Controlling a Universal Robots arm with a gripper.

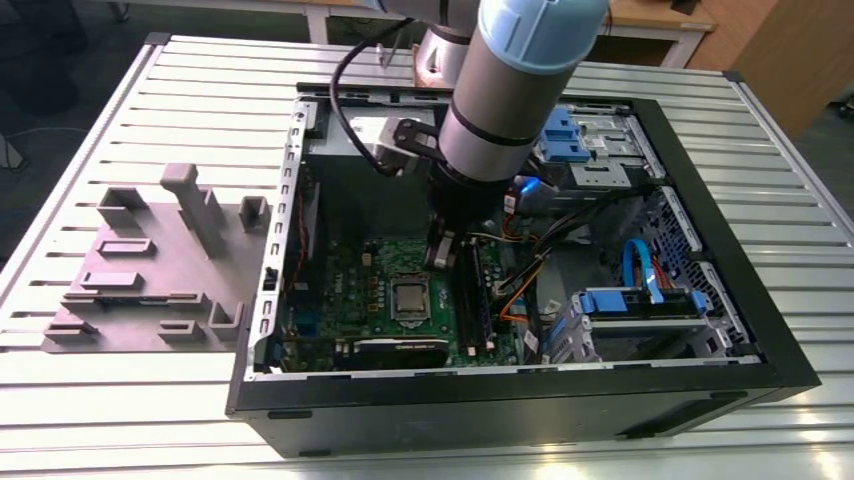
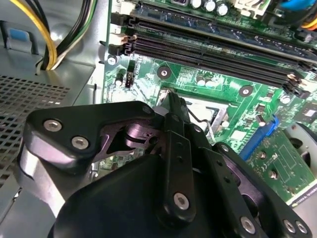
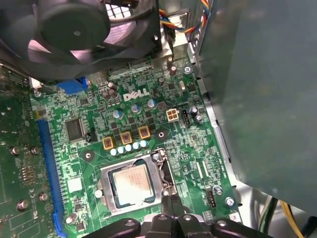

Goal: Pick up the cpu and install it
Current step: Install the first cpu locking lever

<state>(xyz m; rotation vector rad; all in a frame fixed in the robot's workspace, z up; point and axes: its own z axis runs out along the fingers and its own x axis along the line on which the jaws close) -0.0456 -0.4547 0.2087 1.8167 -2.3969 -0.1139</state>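
The cpu (image 1: 407, 297) is a small silvery square lying flat inside the metal socket frame (image 3: 104, 198) on the green motherboard (image 1: 344, 280). In the first wrist view the cpu (image 3: 131, 182) shows its grey top, with the socket's open frame around it. My gripper (image 1: 445, 255) reaches down into the open computer case. Its fingertips (image 3: 167, 200) are shut together with nothing between them, just beside the socket's edge and lever. In the second wrist view the gripper (image 2: 174, 100) points at the socket's corner, and its body hides most of the socket.
A black fan (image 3: 74, 29) and a large grey box (image 3: 267, 89) flank the motherboard (image 3: 89, 144). Black memory slots (image 2: 208, 49) run past the socket. Yellow and orange cables (image 2: 44, 34) and blue drive brackets (image 1: 641, 300) sit in the case. A grey fixture (image 1: 147, 270) stands on the slatted table.
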